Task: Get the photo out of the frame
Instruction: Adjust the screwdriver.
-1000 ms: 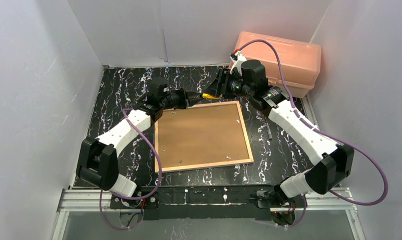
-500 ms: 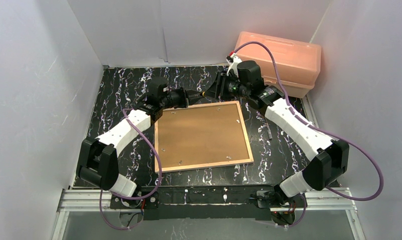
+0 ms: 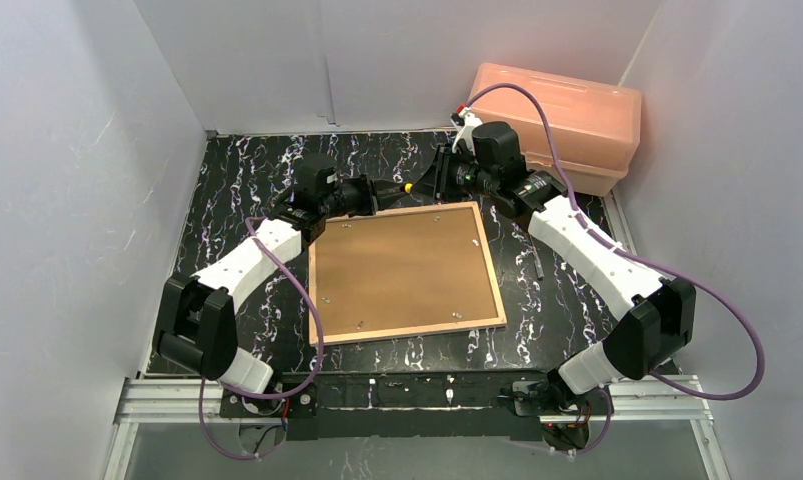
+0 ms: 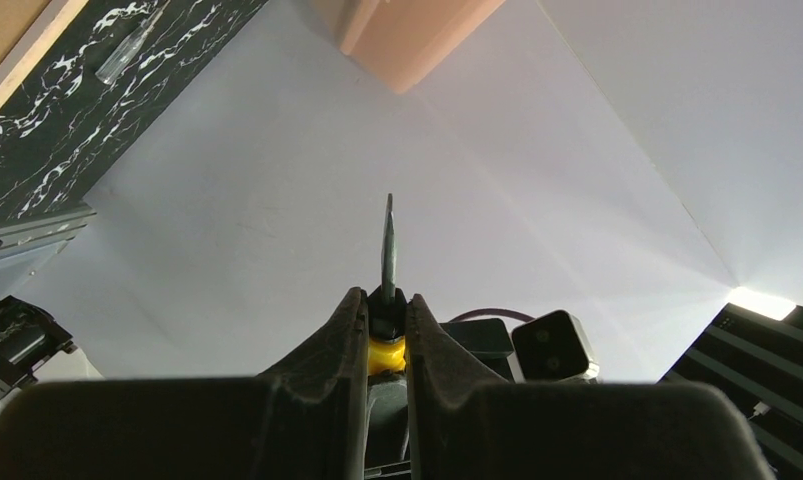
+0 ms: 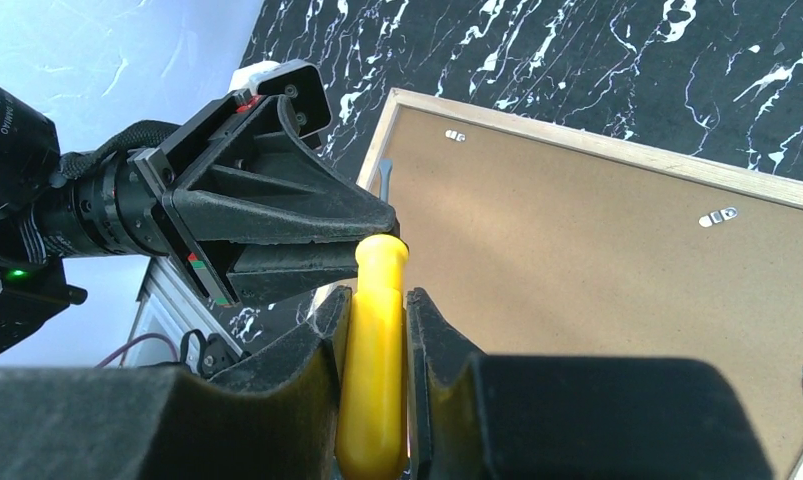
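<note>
Okay, left side first: we see the left hand (image 4: 385, 305) clamped tight on a screwdriver (image 5: 380, 262), gripping it near where the grey blade meets the yellow handle. It hangs above the dark marbled worktop (image 3: 237, 190), just past the middle of the frame's far edge.

Middle: the frame lies flat, back side up, between the two arms. Its light wood edges run around a brown backing board (image 3: 402, 265), which has small metal clips (image 5: 719, 216) on it. We cannot see the photo in any view.

Right: the right hand (image 5: 377, 297) meets the left one, fingers pressed on both sides of the yellow handle.

Far right corner: a pink box (image 3: 567, 115) sits behind the right arm.
</note>
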Action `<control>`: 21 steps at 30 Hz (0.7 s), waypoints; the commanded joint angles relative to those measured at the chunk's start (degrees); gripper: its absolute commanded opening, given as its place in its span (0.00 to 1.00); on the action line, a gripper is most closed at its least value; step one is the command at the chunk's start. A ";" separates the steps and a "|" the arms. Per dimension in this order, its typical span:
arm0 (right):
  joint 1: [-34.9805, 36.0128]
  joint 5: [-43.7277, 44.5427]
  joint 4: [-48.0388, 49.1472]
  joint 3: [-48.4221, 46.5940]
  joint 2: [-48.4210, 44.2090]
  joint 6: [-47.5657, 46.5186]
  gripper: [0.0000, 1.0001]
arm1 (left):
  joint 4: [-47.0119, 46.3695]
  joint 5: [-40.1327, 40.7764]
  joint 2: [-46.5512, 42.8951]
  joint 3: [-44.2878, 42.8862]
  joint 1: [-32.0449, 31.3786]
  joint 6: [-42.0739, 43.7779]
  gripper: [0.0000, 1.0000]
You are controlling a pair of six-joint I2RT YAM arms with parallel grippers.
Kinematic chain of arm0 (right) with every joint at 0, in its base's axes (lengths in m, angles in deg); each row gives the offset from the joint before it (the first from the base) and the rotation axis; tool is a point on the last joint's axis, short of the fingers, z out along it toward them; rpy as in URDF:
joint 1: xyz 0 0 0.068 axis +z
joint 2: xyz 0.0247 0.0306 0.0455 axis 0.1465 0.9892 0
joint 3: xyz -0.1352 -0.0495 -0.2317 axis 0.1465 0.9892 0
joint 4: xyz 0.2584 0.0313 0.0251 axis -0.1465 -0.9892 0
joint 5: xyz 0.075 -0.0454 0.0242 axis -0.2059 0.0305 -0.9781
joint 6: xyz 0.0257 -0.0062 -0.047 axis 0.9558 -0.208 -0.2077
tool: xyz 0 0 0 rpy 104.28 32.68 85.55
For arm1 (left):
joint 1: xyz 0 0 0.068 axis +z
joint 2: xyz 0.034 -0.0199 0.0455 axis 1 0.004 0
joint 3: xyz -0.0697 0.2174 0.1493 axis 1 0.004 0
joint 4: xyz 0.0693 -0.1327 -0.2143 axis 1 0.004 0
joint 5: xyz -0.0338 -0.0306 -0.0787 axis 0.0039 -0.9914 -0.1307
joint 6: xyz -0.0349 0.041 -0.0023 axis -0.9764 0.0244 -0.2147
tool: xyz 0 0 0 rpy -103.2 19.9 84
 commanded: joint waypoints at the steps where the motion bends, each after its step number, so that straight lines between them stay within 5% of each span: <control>1: -0.07 2.41 -0.62 -2.55 -0.35 -1.14 0.01 | -0.59 0.27 -1.01 -0.41 -0.16 -2.52 0.02; 6: -0.22 4.57 -3.61 -3.29 -0.13 -1.43 0.01 | -0.57 0.68 -1.33 0.61 -0.10 -0.15 0.40; 11: -1.39 11.93 -17.59 -9.52 3.78 -3.94 0.01 | 7.70 -0.09 -2.47 -0.61 2.42 8.84 0.63; 17: -2.84 18.02 -27.80 -12.24 6.13 -8.56 0.01 | 36.72 0.33 -0.75 -12.87 8.35 37.19 0.68; 21: -3.08 21.80 -32.41 -14.26 8.16 -12.20 0.01 | 57.80 9.84 4.49 -27.99 9.29 61.49 0.67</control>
